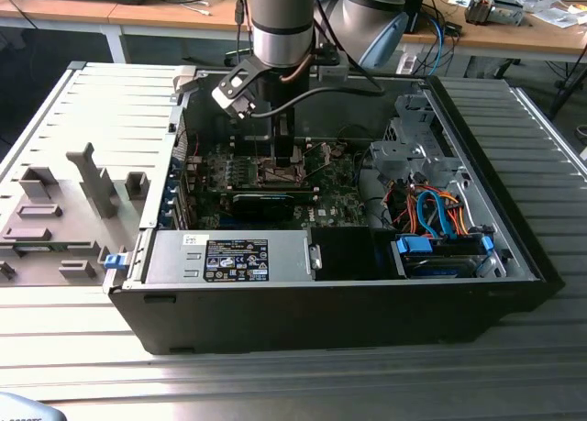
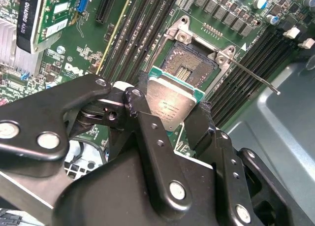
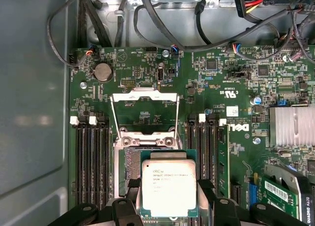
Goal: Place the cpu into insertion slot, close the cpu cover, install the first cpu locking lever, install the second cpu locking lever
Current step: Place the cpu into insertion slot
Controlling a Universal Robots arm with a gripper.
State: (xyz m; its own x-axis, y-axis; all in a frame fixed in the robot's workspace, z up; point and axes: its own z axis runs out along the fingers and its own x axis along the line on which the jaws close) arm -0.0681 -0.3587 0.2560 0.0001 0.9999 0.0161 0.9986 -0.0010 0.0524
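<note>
My gripper (image 3: 169, 192) is shut on the cpu (image 3: 169, 184), a flat silver-topped square with a green edge, one black finger on each side. In both wrist views the cpu hovers just above and slightly off the insertion slot (image 2: 189, 63), whose dark pin field and silver rim lie bare on the green motherboard (image 3: 236, 113). The cpu cover (image 3: 144, 94) stands swung open beyond the slot. A thin locking lever (image 2: 256, 78) sticks out beside the slot. In the exterior view the arm reaches down into the open computer case (image 1: 321, 302), over the motherboard (image 1: 275, 178).
Long black memory slots (image 3: 91, 162) flank the socket on both sides. A graphics card (image 2: 34, 14) and a finned heat sink (image 3: 293, 125) lie nearby. Black cables (image 3: 162, 34) run along the board's edge. A drive cage with orange and blue cables (image 1: 431, 210) fills the case's right.
</note>
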